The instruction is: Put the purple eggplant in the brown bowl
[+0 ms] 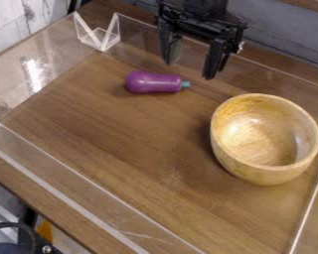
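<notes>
Eggplant (156, 83) on table (lying flat) — untouched.

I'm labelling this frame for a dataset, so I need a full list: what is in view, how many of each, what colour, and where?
eggplant: one, purple with a light teal stem cap, lying on its side on the table, upper middle, stem pointing right.
bowl: one, light-brown wood, upright on the table at right, nothing inside.
table: one, dark brown wood, filling most of the view.
clear walls: transparent panels around the table edges; count hard to tell.
gripper: one, black, at top centre, pointing down with fingers open, above and to the right of the eggplant, holding nothing.
</notes>
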`<state>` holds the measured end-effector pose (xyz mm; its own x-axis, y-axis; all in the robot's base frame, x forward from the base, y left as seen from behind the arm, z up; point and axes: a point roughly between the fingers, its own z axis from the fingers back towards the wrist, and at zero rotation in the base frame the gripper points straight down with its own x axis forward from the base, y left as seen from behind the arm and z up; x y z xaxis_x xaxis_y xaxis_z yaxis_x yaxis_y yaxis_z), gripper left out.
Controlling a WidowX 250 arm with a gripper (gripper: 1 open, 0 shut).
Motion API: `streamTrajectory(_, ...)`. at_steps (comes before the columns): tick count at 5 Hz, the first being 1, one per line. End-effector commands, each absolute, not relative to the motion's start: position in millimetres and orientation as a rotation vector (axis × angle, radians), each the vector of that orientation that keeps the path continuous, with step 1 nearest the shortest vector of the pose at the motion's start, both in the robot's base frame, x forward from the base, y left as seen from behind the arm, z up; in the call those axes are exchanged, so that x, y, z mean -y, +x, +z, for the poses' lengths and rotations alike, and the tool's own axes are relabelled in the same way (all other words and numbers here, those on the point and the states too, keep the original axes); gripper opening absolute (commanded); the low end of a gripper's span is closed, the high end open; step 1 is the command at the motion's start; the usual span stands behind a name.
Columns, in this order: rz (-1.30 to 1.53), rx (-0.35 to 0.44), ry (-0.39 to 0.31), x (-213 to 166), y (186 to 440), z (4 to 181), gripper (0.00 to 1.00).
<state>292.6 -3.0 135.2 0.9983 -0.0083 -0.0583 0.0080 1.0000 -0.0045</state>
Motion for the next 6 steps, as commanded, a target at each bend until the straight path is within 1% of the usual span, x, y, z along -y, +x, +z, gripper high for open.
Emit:
streamTrajectory(1, -0.02, -0.077, -0.004, 2.9, 291.4, 129.4, 1.0)
streamTrajectory(2, -0.199, -0.096, 0.007, -10.0, 293.5, 123.5, 1.0)
streamTrajectory(4, -0.367, -0.128, 0.016, -20.0, 293.8, 113.6, 1.0)
streamTrajectory(6, -0.567, -0.15, 0.027, -31.5, 294.3, 107.3, 1.0)
